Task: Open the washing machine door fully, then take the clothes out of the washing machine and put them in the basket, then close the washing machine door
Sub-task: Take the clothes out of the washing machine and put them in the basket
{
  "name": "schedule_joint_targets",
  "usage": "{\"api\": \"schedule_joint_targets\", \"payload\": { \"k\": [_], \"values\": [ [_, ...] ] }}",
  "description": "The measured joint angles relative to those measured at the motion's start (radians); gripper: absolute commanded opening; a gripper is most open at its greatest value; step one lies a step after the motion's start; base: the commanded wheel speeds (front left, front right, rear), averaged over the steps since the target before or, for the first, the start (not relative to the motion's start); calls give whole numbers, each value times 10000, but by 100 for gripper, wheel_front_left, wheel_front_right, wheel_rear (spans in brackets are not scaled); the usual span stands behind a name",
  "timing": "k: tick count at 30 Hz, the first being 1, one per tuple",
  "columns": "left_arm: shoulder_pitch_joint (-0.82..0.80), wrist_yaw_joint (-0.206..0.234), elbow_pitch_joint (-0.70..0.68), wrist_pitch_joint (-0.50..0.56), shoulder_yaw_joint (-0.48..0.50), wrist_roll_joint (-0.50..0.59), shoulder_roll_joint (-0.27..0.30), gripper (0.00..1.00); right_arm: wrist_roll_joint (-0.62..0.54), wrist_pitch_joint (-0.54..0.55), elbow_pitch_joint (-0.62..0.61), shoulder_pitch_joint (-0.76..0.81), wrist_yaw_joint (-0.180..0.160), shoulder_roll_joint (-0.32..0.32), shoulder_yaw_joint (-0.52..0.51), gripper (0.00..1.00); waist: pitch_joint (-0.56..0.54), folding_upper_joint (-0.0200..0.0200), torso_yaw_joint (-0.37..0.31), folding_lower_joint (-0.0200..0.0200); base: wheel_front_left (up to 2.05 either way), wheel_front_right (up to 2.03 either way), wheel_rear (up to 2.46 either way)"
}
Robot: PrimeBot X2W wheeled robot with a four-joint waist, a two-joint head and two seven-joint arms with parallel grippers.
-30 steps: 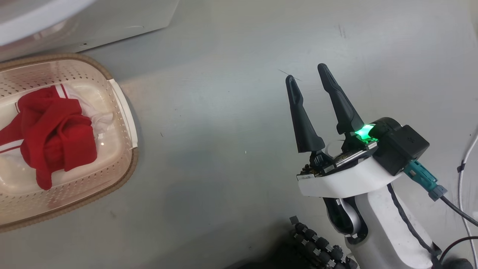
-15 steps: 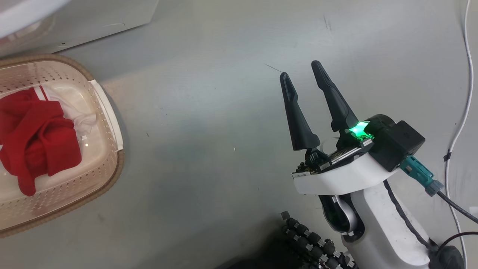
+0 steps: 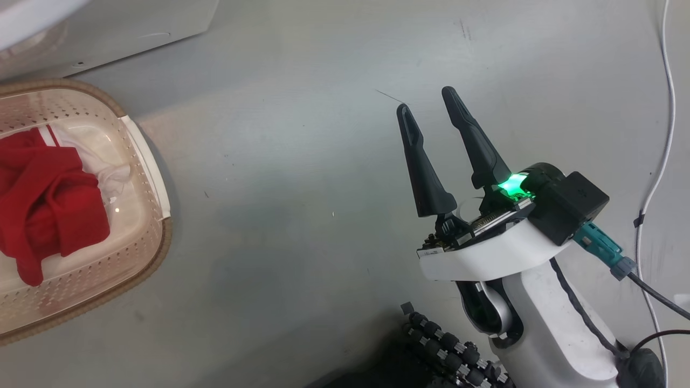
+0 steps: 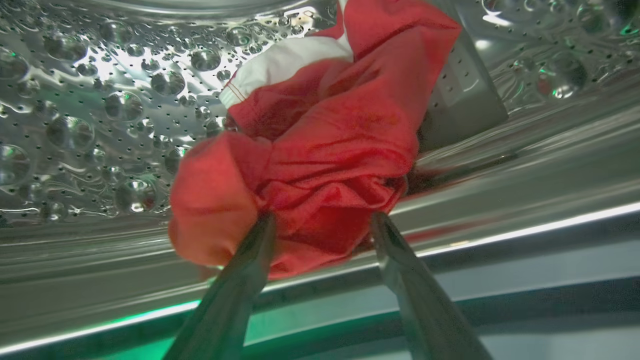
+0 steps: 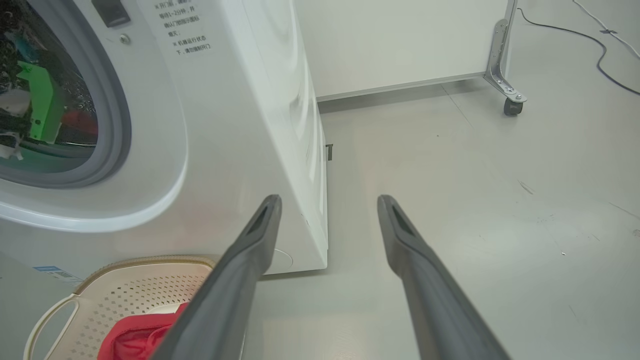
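Observation:
Inside the steel drum [image 4: 90,110], my left gripper [image 4: 322,220] stands open. Its two fingertips lie against the lower edge of a bunched red garment with a white part, one of the clothes [image 4: 325,140]. More red and white clothes [image 3: 48,199] lie in the cream basket [image 3: 161,242] on the floor in front of the white washing machine [image 5: 225,125]. The machine's porthole is uncovered and the washing machine door is out of view. My right gripper [image 3: 426,99] hangs open and empty over the bare floor, well to the right of the basket, with the machine's corner just beyond its fingers [image 5: 260,235].
A grey paddle [image 4: 465,95] juts from the drum wall behind the garment. A white cable [image 3: 660,161] trails along the floor on the right. A white panel on a caster [image 5: 512,106] stands beyond the machine. My base's roller wheel [image 3: 447,350] is at the bottom.
The head camera has turned, so the basket and machine slide left in the picture. My right gripper stays open in the same pose over the floor.

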Motion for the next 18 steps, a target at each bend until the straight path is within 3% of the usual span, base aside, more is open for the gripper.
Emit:
{"api": "schedule_joint_targets", "payload": {
  "k": [1, 2, 18],
  "values": [
    [-26, 0, 23, 61, -15, 6, 2, 49, 0, 0, 2, -31, 0, 0, 0, 100, 4, 0, -9, 0, 0, 0, 0],
    [-64, 0, 23, 63, -27, 36, 2, 0, 0, 0, 2, -63, 0, 0, 0, 100, 9, 0, -18, 0, 0, 0, 0],
    [-569, -56, -261, -395, -286, 71, -198, 0, -23, 0, 27, -267, -2, 2, -42, 100, 72, 0, 20, 0, 0, 0, 0]
  ]
}}
